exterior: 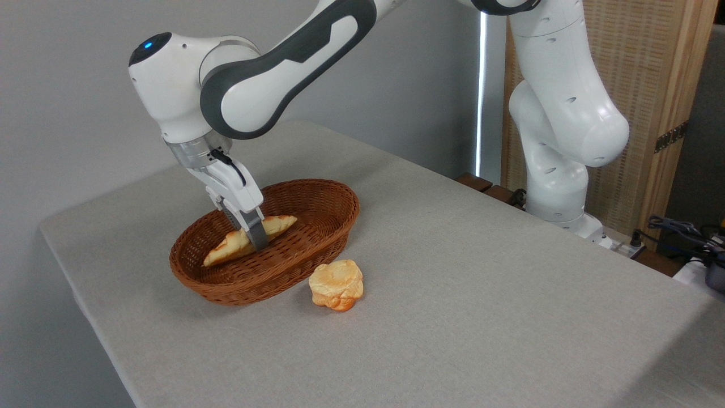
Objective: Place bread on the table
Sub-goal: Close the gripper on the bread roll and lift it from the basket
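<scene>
Over the wicker basket (317, 195), the gripper (255, 237) pinches the bread (277, 224) near mid-length, inside the rim; the tilted loaf could pivot, slip free, or snag before reaching the table (481, 272).

The arm (283, 62) reaches in from the far right, wrist bent down — gripper (254, 235) pointing downward at the left, fingers closed in.
</scene>
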Robot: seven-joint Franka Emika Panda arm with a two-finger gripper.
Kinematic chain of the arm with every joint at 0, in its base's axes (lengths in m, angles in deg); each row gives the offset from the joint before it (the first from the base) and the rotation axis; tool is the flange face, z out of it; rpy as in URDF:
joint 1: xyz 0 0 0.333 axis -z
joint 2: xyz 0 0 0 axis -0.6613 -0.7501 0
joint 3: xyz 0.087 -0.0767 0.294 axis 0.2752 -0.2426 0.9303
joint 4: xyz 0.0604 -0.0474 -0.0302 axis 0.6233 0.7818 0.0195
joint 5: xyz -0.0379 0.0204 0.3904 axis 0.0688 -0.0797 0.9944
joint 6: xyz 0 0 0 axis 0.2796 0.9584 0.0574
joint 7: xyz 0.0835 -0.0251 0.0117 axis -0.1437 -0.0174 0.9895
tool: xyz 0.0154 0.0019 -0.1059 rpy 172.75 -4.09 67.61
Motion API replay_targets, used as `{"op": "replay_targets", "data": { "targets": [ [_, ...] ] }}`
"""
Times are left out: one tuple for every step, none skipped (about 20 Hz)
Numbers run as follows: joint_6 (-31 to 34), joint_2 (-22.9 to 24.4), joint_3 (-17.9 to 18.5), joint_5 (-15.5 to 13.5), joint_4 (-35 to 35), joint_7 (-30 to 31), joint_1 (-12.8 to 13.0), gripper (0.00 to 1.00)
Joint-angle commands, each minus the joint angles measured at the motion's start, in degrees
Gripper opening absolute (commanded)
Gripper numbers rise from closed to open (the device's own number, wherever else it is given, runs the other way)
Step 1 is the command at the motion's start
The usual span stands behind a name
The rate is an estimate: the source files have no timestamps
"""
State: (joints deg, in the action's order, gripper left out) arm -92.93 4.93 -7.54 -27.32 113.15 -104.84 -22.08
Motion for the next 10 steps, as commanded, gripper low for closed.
{"op": "replay_targets", "data": {
  "targets": [
    [0.0,0.5,0.5,0.1,0.0,0.4,0.1,0.33],
    [0.1,0.9,0.9,0.0,-0.2,0.6,0.0,0.33],
    [0.1,1.9,1.1,0.0,-0.3,0.8,0.0,0.33],
    [0.1,2.7,1.1,-0.1,-0.4,1.0,-0.5,0.33],
    [0.2,3.5,1.2,-0.1,-0.4,0.9,-0.7,0.33],
    [0.3,4.5,1.8,-0.1,-0.4,0.8,-0.9,0.33],
    [0.4,5.4,3.0,-0.2,-0.4,0.6,-0.9,0.33],
    [0.7,6.1,3.6,-0.3,-0.4,0.5,-0.9,0.33],
    [1.0,6.7,3.7,-0.3,-0.4,0.4,-0.9,0.33],
    [1.3,7.4,4.2,-0.3,-0.4,0.3,-1.0,0.33]
  ]
}}
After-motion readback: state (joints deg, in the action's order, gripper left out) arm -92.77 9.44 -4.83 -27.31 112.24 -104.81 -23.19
